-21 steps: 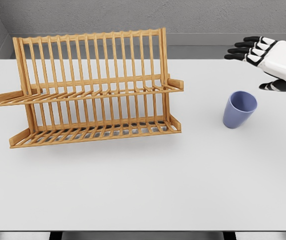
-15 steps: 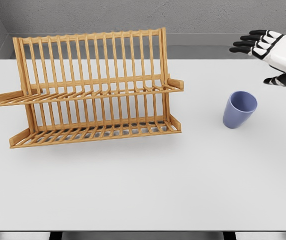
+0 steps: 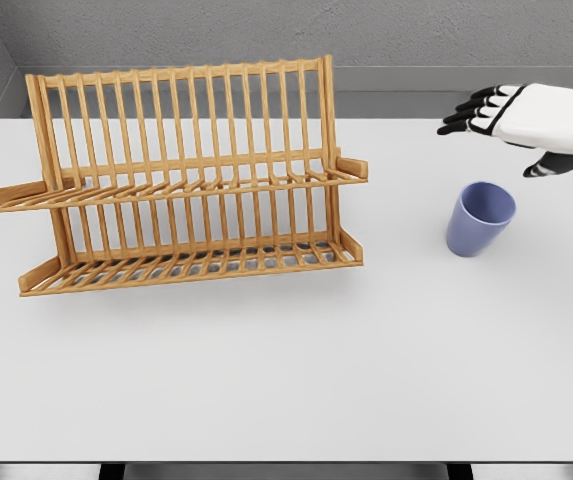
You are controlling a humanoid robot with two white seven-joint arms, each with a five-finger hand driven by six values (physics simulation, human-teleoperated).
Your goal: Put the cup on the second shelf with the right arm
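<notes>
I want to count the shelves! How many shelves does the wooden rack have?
2. The upper slatted shelf runs across the middle of the two-tier wooden dish rack; the lower slatted shelf sits just above the white table.

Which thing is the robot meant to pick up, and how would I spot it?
Start at the big two-tier wooden dish rack on the white table, then look right of it. Standing alone there is a small blue-violet plastic cup, upright and open-topped, just below the open white robot hand. It is the only coloured, rounded object on the table.
</notes>
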